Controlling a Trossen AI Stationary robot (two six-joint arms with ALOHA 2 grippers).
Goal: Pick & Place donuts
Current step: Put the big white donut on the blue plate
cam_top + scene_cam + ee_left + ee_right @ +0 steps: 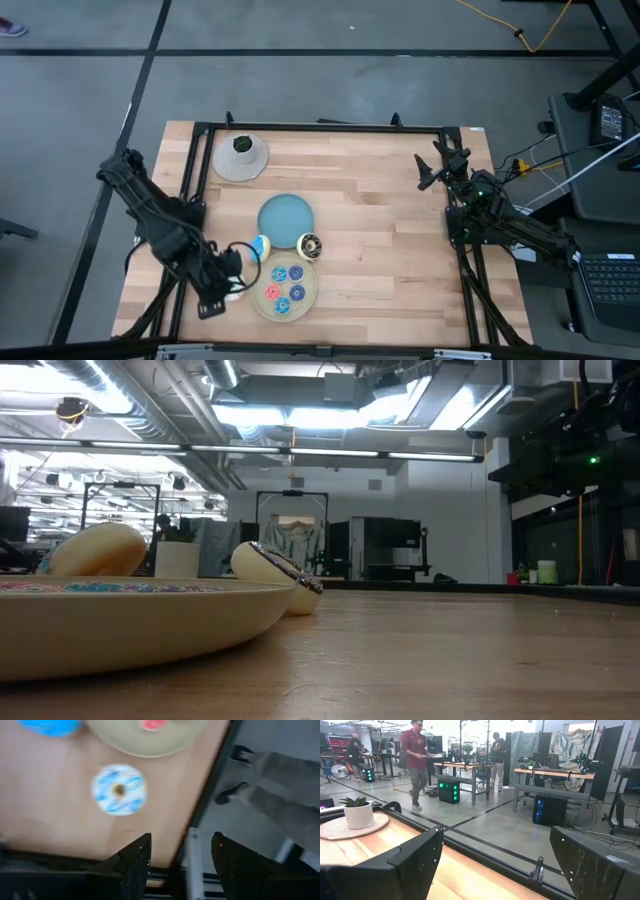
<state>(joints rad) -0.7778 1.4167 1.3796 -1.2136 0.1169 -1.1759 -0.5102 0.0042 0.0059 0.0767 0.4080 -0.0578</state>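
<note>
Because the job is to gather donuts, the wooden bench (380, 230) has a beige plate (308, 292) near its front edge, and small blue and pink donuts (279, 274) already lie on it. Behind it sits a blue plate (285, 215), with a chocolate donut (310, 245) just beside it. The left tool (238, 268) hangs by the beige plate, fingers apart and empty, facing a blue-and-white donut (119, 790), likely the next pick. The right tool (432, 165) waits far off, fingers apart.

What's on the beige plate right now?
The beige plate holds five small donuts: one red/pink donut and four blue donuts. Nothing visibly covers them. A chocolate donut and a blue-and-white donut sit off the plate.
</note>
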